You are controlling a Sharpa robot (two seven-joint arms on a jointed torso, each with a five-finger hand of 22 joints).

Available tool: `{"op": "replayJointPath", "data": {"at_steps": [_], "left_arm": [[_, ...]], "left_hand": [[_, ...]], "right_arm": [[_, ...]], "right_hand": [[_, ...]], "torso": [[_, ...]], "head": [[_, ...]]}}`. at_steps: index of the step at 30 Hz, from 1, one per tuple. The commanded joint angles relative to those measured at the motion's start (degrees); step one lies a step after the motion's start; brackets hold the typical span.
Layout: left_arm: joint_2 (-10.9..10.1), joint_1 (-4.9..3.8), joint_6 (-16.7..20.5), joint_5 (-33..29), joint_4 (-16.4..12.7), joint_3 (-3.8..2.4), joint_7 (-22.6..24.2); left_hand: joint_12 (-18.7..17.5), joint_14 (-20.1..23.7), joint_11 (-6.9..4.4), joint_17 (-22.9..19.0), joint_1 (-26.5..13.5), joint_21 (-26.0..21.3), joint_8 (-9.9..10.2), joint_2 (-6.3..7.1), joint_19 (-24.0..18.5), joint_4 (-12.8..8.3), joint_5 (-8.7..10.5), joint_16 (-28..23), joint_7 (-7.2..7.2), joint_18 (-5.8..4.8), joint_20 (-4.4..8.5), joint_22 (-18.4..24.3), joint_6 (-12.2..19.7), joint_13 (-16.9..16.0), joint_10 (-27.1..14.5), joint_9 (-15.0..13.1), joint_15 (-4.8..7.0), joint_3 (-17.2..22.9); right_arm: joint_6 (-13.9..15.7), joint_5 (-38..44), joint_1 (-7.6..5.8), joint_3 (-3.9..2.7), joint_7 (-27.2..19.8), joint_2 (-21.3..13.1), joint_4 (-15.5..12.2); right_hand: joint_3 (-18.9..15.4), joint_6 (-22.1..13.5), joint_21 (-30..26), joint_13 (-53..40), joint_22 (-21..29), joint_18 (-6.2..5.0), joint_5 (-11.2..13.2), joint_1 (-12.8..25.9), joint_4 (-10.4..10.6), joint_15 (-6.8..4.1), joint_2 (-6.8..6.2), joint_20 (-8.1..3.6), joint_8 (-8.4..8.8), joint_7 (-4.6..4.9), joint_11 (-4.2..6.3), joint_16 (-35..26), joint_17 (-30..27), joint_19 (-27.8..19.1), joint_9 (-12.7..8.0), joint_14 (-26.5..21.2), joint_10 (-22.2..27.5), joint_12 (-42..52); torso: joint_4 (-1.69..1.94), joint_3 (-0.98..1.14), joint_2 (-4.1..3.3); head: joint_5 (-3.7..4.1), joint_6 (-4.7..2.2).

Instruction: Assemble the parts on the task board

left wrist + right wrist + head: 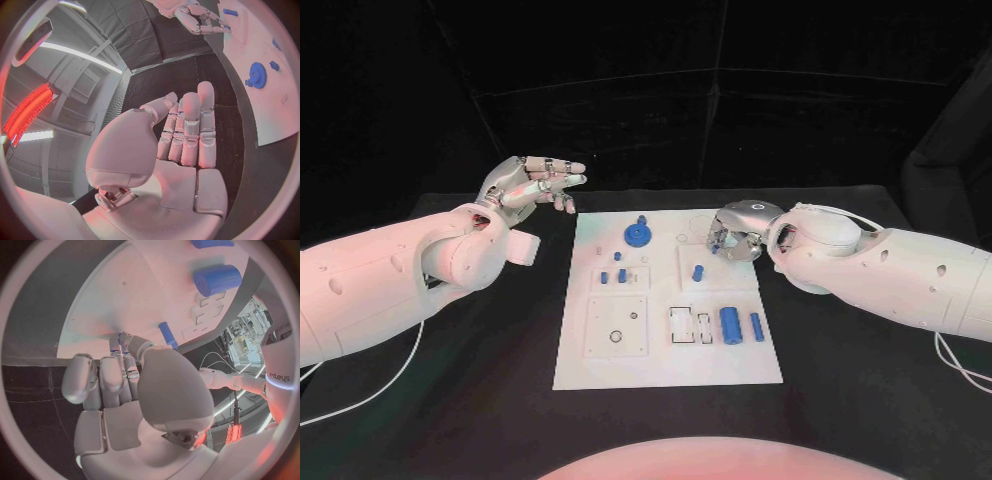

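Note:
The white task board (pixel 589 372) lies mid-table. On it are a blue gear (pixel 638 235) at the far side, a thick blue cylinder (pixel 730 322) and a thinner one (pixel 756 327) near the right edge, and small blue pegs (pixel 616 274) left of centre. My right hand (pixel 740 230) is curled down over the board's far right part. In the right wrist view its thumb and a fingertip pinch a small blue part (pixel 120 337), with a blue peg (pixel 167 335) beside the thumb. My left hand (pixel 531 185) is raised off the board's far left corner, fingers straight, holding nothing.
A white square plate with holes (pixel 617 325) sits on the board's near left, and a slotted block (pixel 682 325) sits beside the cylinders. Black table (pixel 877 400) surrounds the board. In the left wrist view the gear (pixel 257 75) lies off to the side of the outstretched fingers (pixel 190 130).

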State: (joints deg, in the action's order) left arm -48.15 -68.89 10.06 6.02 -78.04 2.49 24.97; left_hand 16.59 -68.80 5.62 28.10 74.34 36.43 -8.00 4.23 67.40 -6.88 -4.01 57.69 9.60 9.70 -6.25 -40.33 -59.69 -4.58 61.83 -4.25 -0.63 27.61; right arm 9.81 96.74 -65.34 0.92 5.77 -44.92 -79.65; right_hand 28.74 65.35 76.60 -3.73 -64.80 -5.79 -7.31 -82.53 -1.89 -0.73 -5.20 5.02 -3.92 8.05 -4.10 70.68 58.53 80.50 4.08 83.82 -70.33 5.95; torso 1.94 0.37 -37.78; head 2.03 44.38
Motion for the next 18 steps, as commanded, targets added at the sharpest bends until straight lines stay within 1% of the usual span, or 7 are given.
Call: {"op": "replayJointPath", "data": {"at_steps": [1, 4, 6, 11, 12, 15, 18], "left_arm": [[-0.03, -0.09, -0.51, -0.34, 0.08, -0.05, 0.82], [-0.02, -0.09, -0.55, -0.34, 0.15, -0.05, 0.75], [-0.02, -0.09, -0.54, -0.34, 0.19, -0.05, 0.71], [-0.1, -0.09, -0.4, -0.34, 0.19, -0.05, 0.63], [-0.13, -0.09, -0.38, -0.34, 0.18, -0.05, 0.61], [-0.19, -0.09, -0.34, -0.34, 0.16, -0.05, 0.57], [-0.22, -0.09, -0.31, -0.34, 0.11, -0.05, 0.55]], "left_hand": [[0.26, 0.55, -0.09, -0.1, 0.22, -0.33, -0.31, -0.41, -0.37, 0.06, -0.27, -0.35, 0.01, 0.81, -0.11, 0.06, -0.19, -0.07, 0.18, -0.08, -0.04, -0.28], [0.31, 0.58, -0.09, -0.15, 0.31, -0.37, -0.32, -0.43, -0.38, 0.0, -0.29, -0.36, 0.01, 0.81, -0.1, 0.09, -0.17, -0.07, 0.15, -0.07, -0.03, -0.29], [0.31, 0.58, -0.09, -0.15, 0.31, -0.37, -0.32, -0.43, -0.38, 0.0, -0.29, -0.36, 0.01, 0.81, -0.1, 0.09, -0.17, -0.07, 0.15, -0.07, -0.03, -0.29], [0.34, 0.6, -0.09, -0.18, 0.35, -0.39, -0.33, -0.43, -0.39, -0.04, -0.28, -0.37, 0.02, 0.81, -0.1, 0.11, -0.15, -0.06, 0.12, -0.06, -0.03, -0.31], [0.34, 0.6, -0.09, -0.18, 0.35, -0.39, -0.33, -0.43, -0.39, -0.04, -0.28, -0.37, 0.02, 0.81, -0.1, 0.11, -0.15, -0.06, 0.12, -0.06, -0.03, -0.31], [0.37, 0.62, -0.06, -0.22, 0.35, -0.42, -0.32, -0.4, -0.39, -0.06, -0.28, -0.38, 0.07, 0.81, -0.09, 0.13, -0.1, -0.06, 0.06, -0.05, -0.03, -0.36], [0.37, 0.62, -0.06, -0.22, 0.35, -0.42, -0.32, -0.4, -0.39, -0.06, -0.28, -0.38, 0.07, 0.81, -0.09, 0.13, -0.1, -0.06, 0.06, -0.05, -0.03, -0.36]], "right_arm": [[4.57, -2.45, -0.14, -0.04, 0.23, -0.52, -0.81], [5.84, -3.4, -0.16, -0.05, 0.17, -1.06, -1.55], [6.29, -3.84, -0.17, -0.06, 0.17, -1.46, -2.06], [7.09, -4.71, -0.21, -0.09, 0.24, -2.94, -3.97], [7.28, -4.88, -0.22, -0.1, 0.23, -3.3, -4.51], [7.82, -5.27, -0.26, -0.12, 0.14, -4.17, -6.23], [8.51, -5.65, -0.31, -0.14, 0.03, -4.97, -8.94]], "right_hand": [[0.71, 0.14, 0.31, -0.07, -0.01, 0.94, 0.08, 0.9, -0.08, -0.22, -0.36, 0.05, 0.03, 0.13, 0.02, 0.34, -0.27, 0.25, -0.06, 1.54, -0.28, -0.46], [1.17, -0.07, 0.31, -0.06, 0.02, 0.93, 0.08, 1.59, -0.27, -0.13, -0.89, 0.12, 0.12, 0.22, -0.07, 0.38, -0.45, 0.19, -0.1, 1.49, -0.11, -0.69], [1.21, -0.08, 0.32, -0.06, 0.0, 0.93, 0.09, 1.69, -0.28, -0.11, -0.96, 0.13, 0.12, 0.23, -0.07, 0.4, -0.46, 0.19, -0.11, 1.49, -0.11, -0.71], [1.32, -0.07, 0.33, -0.08, -0.01, 0.93, 0.1, 1.94, -0.34, -0.1, -1.16, 0.15, 0.1, 0.22, -0.05, 0.43, -0.5, 0.18, -0.1, 1.48, -0.16, -0.72], [1.35, -0.07, 0.33, -0.08, 0.01, 0.92, 0.1, 1.99, -0.37, -0.1, -1.22, 0.15, 0.1, 0.22, -0.04, 0.43, -0.53, 0.17, -0.1, 1.47, -0.18, -0.72], [1.36, -0.07, 0.33, -0.08, 0.0, 0.92, 0.09, 2.0, -0.37, -0.1, -1.23, 0.15, 0.1, 0.22, -0.04, 0.44, -0.52, 0.17, -0.1, 1.47, -0.18, -0.72], [1.44, -0.08, 0.35, -0.09, -0.04, 0.92, 0.03, 2.04, -0.43, -0.11, -1.3, 0.15, 0.1, 0.2, -0.03, 0.5, -0.46, 0.18, -0.1, 1.48, -0.21, -0.73]], "torso": [[0.0, -0.05, -0.01], [0.0, -0.06, 0.01], [0.03, -0.04, 0.0], [0.1, -0.1, 0.06], [0.08, -0.06, 0.06], [0.06, -0.06, 0.05], [0.08, -0.08, 0.05]], "head": [[0.01, -0.19], [0.01, -0.17], [0.07, -0.17], [0.0, -0.28], [-0.04, -0.35], [-0.19, -0.39], [-0.24, -0.39]]}}
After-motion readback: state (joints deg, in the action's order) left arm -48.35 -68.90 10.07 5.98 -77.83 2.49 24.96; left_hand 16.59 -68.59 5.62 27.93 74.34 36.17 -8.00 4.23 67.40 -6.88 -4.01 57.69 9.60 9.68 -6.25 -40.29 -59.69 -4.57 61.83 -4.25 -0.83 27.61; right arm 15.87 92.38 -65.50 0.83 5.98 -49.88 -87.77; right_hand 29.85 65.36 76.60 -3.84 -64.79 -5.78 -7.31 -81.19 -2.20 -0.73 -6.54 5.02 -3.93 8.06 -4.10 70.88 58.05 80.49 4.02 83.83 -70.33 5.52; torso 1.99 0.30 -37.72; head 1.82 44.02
